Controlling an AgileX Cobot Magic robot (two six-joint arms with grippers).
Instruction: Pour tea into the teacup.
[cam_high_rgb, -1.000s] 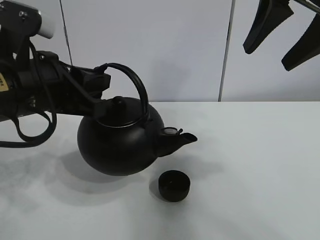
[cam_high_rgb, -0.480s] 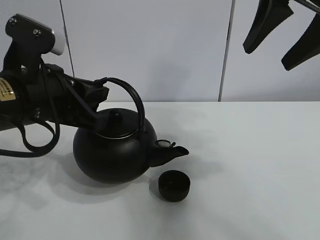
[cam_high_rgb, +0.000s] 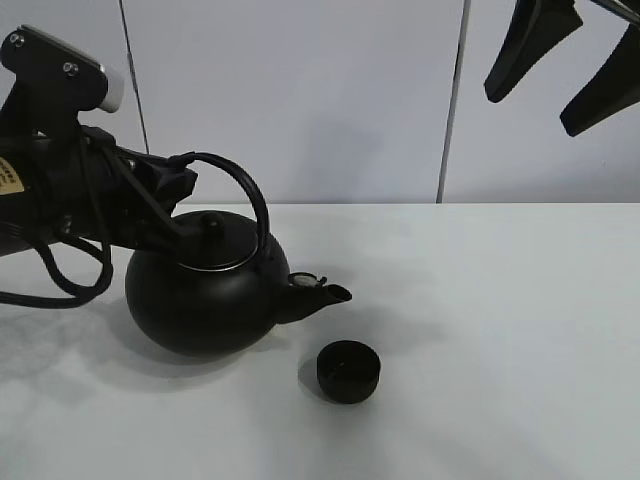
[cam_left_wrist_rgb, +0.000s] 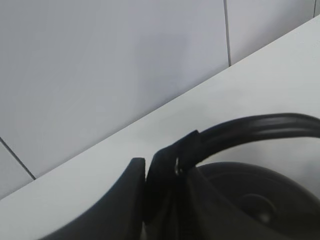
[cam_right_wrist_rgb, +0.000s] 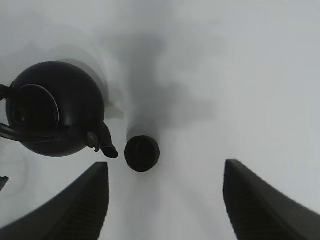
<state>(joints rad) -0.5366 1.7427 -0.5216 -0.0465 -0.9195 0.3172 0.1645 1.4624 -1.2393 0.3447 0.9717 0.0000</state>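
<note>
Fingers of the left gripper (cam_high_rgb: 178, 180) pinch the arched handle (cam_high_rgb: 250, 195) of the round black kettle (cam_high_rgb: 200, 300), which is held up near the white table (cam_high_rgb: 500, 300)'s left edge. The squat matte-black teacup (cam_high_rgb: 348, 371) stands by the front edge, just clear of the spout (cam_high_rgb: 325, 293); no tea shows. A good pour needs the spout centred over the teacup, then a slow tilt. The right gripper (cam_high_rgb: 530, 112) hangs spread above the far right corner, leaving room.

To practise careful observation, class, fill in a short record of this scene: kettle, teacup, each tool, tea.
kettle: black, round, spout aimed to the right in the exterior view
teacup: small, black, on the white table, apart from the spout
left tool: shut on the kettle's arched handle
right tool: open, raised high, holding nothing
tea: no stream visible
</note>
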